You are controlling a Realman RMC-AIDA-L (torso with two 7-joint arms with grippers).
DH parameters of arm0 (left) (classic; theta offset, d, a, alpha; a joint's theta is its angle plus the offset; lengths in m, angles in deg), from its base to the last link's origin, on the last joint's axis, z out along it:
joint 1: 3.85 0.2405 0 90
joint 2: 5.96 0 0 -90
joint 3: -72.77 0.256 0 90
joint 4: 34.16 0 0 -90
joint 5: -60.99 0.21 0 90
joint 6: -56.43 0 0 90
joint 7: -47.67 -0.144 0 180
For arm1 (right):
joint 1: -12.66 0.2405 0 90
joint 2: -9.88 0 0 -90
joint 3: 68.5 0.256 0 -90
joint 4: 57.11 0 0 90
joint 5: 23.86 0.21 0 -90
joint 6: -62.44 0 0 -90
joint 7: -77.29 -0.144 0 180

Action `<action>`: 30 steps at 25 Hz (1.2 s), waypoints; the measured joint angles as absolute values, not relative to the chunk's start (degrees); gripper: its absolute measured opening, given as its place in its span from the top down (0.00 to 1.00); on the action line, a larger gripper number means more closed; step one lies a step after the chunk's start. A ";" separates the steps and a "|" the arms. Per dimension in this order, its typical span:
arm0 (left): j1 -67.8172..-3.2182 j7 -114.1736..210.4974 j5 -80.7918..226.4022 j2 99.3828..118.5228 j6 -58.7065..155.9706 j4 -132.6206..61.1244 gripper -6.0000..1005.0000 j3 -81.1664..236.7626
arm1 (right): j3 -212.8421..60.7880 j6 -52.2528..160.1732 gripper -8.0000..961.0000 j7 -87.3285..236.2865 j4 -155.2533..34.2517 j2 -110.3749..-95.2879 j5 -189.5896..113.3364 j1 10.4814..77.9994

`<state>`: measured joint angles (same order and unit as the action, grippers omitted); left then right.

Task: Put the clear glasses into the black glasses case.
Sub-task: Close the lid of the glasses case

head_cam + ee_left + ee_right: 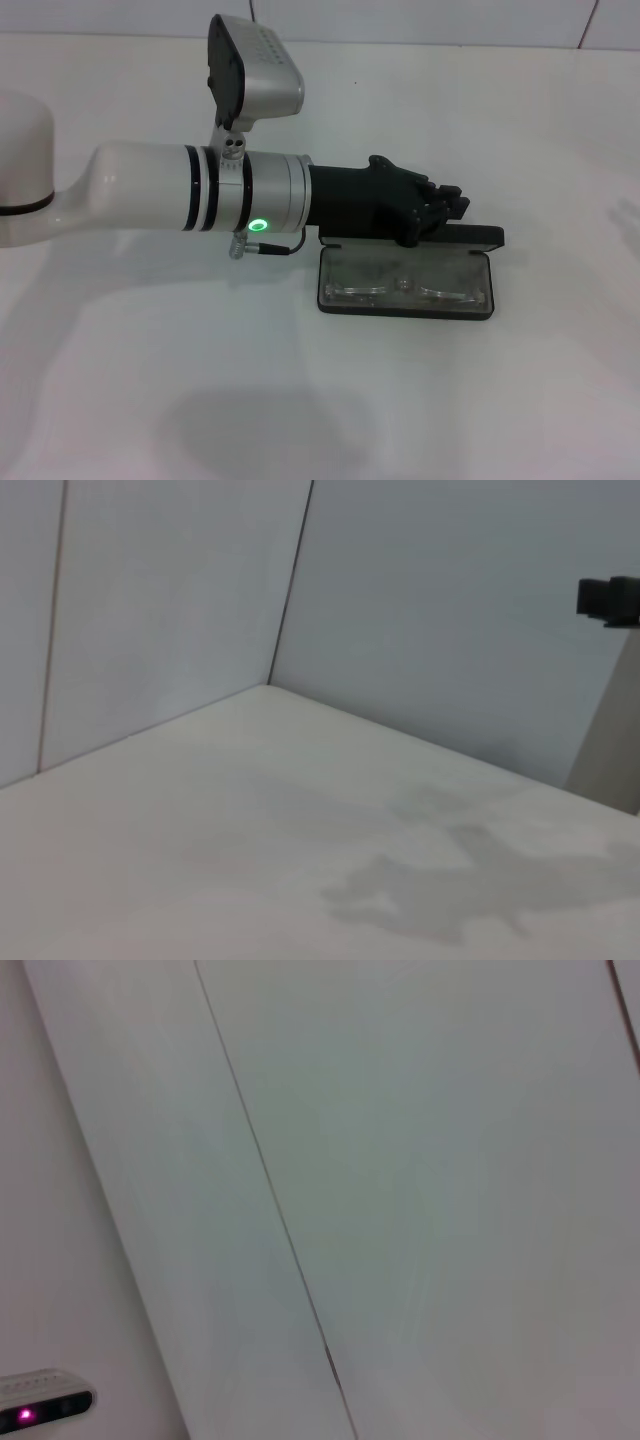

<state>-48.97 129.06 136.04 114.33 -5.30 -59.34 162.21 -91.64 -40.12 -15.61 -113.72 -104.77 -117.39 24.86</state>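
Note:
The black glasses case (410, 312) lies open on the white table, a little right of centre in the head view. Its lid (478, 237) stands behind the tray. The clear glasses (400, 284) lie inside the tray, lenses side by side. My left arm reaches in from the left, and my left gripper (452, 206) hovers just over the back edge of the case, by the lid. It holds nothing that I can see. My right gripper is out of view.
The white table (300, 400) spreads around the case, with a tiled wall (420, 20) behind it. The left wrist view shows only table, a wall corner and a small black part (610, 598). The right wrist view shows wall panels and a small lit device (40, 1405).

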 joint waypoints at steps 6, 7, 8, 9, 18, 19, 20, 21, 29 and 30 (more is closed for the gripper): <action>-48.27 129.24 135.88 114.28 -5.13 -59.25 0.84 162.23 | -91.88 -39.97 0.83 -15.19 -113.53 -104.73 -117.93 25.52; -48.18 129.40 135.87 114.24 -5.12 -59.25 0.84 162.18 | -91.88 -39.95 0.83 -15.18 -113.46 -104.73 -118.01 25.59; -48.16 129.52 135.87 114.20 -5.12 -59.22 0.84 162.16 | -91.88 -39.95 0.83 -15.15 -113.32 -104.73 -118.07 25.62; -48.16 129.62 135.87 114.16 -5.13 -59.22 0.83 162.16 | -91.90 -39.94 0.83 -15.10 -113.13 -104.73 -118.10 25.62; -48.18 130.28 136.30 114.09 -5.11 -59.09 0.81 162.29 | -91.84 -39.94 0.83 -14.26 -111.18 -104.69 -118.11 25.59; -48.19 130.28 136.33 114.09 -5.10 -59.04 0.81 162.31 | -91.86 -39.94 0.83 -14.24 -111.15 -104.70 -118.11 25.59; -48.20 130.29 136.36 114.09 -5.09 -58.94 0.81 162.32 | -91.89 -39.94 0.83 -14.21 -111.14 -104.70 -118.11 25.56; -48.20 130.28 136.37 114.09 -5.08 -58.82 0.81 162.34 | -91.90 -39.94 0.83 -14.18 -111.13 -104.71 -118.11 25.52; -48.21 130.23 136.41 114.03 -5.02 -57.24 0.81 162.33 | -91.95 -39.99 0.83 -13.67 -110.19 -104.73 -118.48 25.55; -48.18 130.19 136.41 114.03 -5.01 -57.06 0.81 162.34 | -91.96 -39.99 0.83 -13.65 -110.06 -104.73 -118.63 25.56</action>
